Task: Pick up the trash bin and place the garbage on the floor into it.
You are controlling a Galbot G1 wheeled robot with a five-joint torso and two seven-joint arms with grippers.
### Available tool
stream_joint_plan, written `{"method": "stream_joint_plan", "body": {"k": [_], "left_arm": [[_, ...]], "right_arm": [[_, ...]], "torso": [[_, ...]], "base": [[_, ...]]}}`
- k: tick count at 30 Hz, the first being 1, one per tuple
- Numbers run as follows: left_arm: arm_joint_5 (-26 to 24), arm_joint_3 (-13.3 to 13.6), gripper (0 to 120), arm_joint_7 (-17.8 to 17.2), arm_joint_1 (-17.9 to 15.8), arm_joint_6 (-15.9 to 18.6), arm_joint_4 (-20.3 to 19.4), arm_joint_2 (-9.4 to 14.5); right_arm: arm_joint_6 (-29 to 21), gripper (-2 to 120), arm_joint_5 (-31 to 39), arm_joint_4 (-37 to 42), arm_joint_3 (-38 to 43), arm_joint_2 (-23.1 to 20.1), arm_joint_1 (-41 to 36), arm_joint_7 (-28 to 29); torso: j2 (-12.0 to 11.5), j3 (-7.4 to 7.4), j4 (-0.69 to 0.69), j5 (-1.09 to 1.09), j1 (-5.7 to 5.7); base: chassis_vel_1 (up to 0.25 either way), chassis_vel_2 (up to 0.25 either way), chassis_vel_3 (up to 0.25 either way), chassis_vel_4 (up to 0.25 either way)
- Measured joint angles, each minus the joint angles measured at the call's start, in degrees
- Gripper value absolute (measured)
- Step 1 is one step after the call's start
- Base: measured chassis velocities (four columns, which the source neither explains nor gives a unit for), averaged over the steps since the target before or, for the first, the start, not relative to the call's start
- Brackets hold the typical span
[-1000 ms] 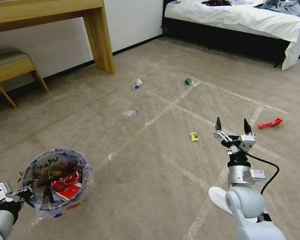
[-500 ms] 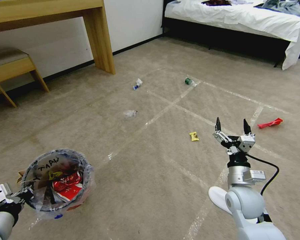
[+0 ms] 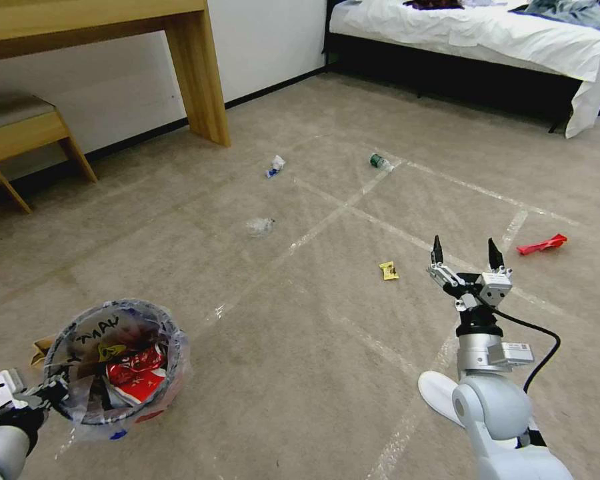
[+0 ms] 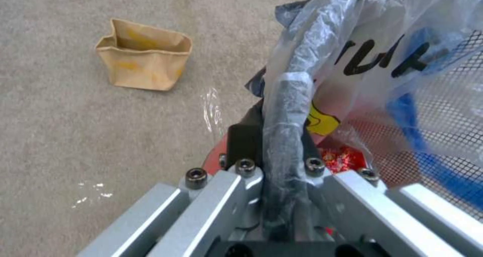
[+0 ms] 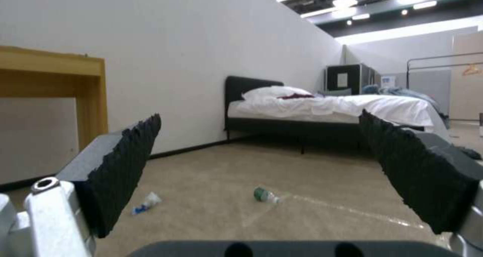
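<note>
Mesh trash bin (image 3: 117, 363) w/ clear bag liner held low at robot's left, left tool (image 4: 282, 166) pinched on its rim. Red wrappers lie inside. Brown paper bag (image 4: 143, 59) on floor (image 3: 300, 347) just beside bin. Right tool (image 3: 465, 255) spread wide, empty, pointing fwd above carpet, yellow wrapper (image 3: 389, 270) near it. Red wrapper (image 3: 541, 244), bottle (image 3: 379, 162) farther off.

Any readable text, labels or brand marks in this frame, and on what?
"MAN": black marker on the clear liner bag at the trash bin rim; more letters are creased and unreadable.
White print on the red wrapper inside the bin: too blurred.
Sticker on the right arm: too small.
</note>
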Motion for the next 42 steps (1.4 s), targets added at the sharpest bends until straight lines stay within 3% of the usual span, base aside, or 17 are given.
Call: {"method": "stream_joint_plan", "body": {"k": [21,42], "left_arm": [[0.6,-0.2,0,0.3,0.2,-0.1,-0.3,0.1],[0.1,-0.3,0,0.2,0.0,-0.2,-0.4,0.2]], "right_arm": [[-0.2,100,-0.4,-0.6,0.5,0.0,-0.6,-1.7],[-0.4,100,-0.6,-0.4,0.2,0.1,-0.7,-1.7]], "torso": [[0.0,-0.03,0.00,0.00,-0.01],[0.0,0.04,0.01,0.00,-0.01]], "base": [[-0.002,0.002,0.002,-0.002],[-0.116,0.124,0.116,-0.119]]}}
